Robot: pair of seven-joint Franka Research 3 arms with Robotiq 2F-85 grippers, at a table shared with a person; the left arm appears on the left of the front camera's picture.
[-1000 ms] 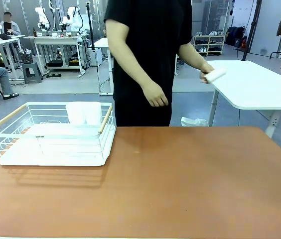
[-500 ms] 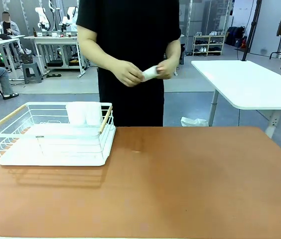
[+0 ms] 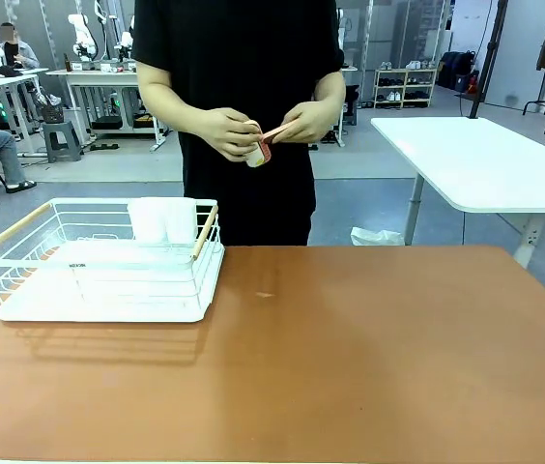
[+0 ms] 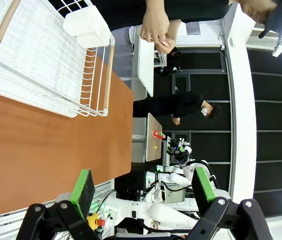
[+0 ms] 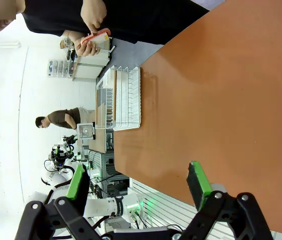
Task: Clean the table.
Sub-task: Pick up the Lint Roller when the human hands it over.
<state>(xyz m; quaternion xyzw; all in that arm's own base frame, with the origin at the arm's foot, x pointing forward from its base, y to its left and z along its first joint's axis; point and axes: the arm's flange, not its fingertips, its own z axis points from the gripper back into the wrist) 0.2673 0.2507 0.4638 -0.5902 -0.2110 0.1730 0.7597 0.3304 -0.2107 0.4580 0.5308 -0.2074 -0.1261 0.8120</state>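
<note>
Reddish-brown tabletop (image 3: 379, 358) spans the foreground; one faint smudge (image 3: 266, 295) near its far middle, the probable target. Jaws apart and empty on left end effector (image 4: 143, 186) and right end effector (image 5: 137, 184). Best to wait: person's hands (image 3: 234, 132) work a small red-lidded container (image 3: 258, 153) beyond the far edge. Dish rack (image 3: 147, 275) with white cups (image 3: 161, 219) crowds the left side, so steer clear

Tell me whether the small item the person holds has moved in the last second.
Yes: the small item moved toward picture left, away from the white side table, to before the person's torso.
</note>
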